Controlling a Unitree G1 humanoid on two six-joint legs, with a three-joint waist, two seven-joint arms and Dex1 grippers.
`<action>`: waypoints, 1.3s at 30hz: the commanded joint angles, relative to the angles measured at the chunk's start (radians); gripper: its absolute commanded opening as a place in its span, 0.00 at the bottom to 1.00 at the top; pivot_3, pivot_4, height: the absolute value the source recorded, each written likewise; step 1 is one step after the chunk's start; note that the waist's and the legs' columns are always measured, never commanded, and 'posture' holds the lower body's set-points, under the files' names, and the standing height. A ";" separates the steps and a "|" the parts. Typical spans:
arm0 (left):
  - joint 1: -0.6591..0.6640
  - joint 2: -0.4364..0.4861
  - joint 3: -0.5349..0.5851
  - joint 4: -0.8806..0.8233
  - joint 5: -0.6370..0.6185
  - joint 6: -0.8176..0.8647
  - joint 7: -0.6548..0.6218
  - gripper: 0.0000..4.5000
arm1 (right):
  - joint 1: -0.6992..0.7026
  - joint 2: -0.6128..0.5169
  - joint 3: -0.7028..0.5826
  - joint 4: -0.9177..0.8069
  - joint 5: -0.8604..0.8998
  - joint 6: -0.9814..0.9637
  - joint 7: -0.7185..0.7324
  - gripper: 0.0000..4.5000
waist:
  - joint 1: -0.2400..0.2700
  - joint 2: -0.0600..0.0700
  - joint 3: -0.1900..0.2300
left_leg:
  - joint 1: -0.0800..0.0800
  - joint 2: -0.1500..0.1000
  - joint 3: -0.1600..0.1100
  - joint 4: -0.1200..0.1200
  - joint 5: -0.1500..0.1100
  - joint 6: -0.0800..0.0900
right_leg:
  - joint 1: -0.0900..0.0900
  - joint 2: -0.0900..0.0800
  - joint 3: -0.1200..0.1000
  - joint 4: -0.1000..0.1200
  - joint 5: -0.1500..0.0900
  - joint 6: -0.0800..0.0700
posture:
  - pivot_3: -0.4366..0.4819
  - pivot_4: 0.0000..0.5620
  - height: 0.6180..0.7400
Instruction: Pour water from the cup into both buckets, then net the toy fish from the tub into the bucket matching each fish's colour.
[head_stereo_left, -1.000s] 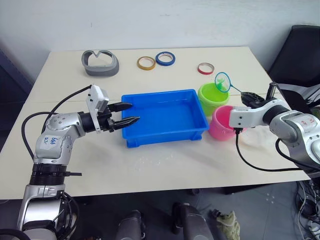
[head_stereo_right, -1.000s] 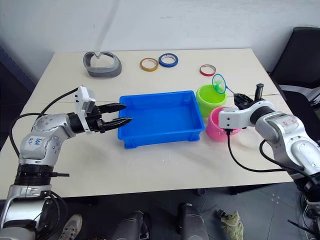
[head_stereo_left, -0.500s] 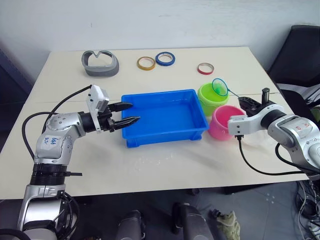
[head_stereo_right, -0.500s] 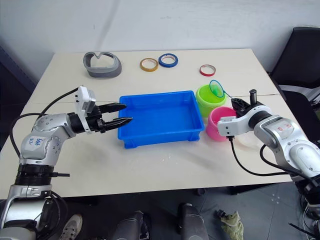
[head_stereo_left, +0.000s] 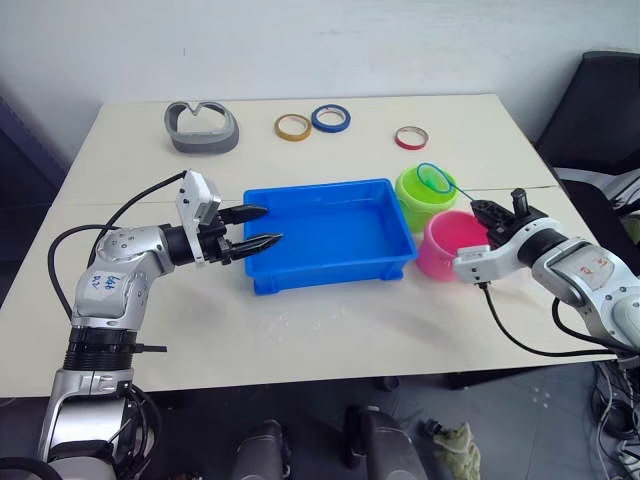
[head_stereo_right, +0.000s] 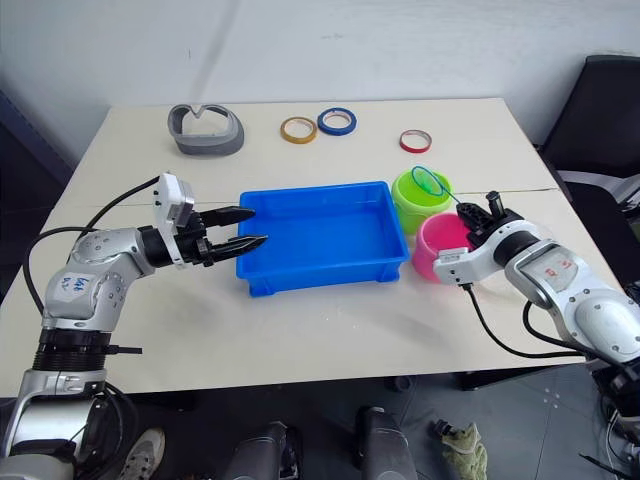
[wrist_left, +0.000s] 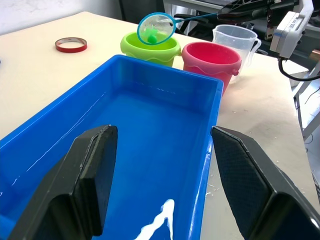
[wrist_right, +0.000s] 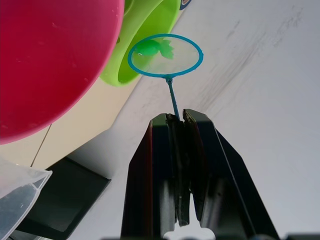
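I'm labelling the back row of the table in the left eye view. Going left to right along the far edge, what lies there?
Grey curved holder → yellow tape ring → blue tape ring → red tape ring.

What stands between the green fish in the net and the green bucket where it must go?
Nothing visible. The right gripper holds the net with the green fish directly above the green bucket, whose mouth is open.
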 joint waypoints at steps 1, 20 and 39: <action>-0.018 0.003 0.008 -0.027 0.001 -0.016 0.002 0.73 | 0.003 -0.020 -0.053 -0.026 -0.042 0.002 -0.032 0.00 | 0.000 0.000 0.000 | 0.000 0.000 0.000 0.000 0.000 0.000 | 0.000 0.000 0.000 0.000 0.000 0.000 | 0.48 0.27 0.78; -0.002 0.125 0.031 -0.081 -0.049 0.035 -0.128 0.73 | 0.004 0.298 -0.358 -0.278 0.745 0.312 0.378 0.00 | 0.000 0.000 0.000 | 0.000 0.001 -0.002 0.004 0.000 0.001 | 0.002 0.007 0.000 0.002 0.000 0.000 | 0.48 0.27 0.78; 0.202 0.228 0.076 -0.349 -0.074 0.192 -0.035 0.73 | 0.028 0.323 -0.189 -0.412 1.406 0.678 0.743 0.00 | 0.005 0.000 0.000 | 0.000 0.001 -0.003 0.005 -0.002 0.003 | 0.002 -0.001 0.000 0.003 0.000 0.000 | 0.48 0.27 0.78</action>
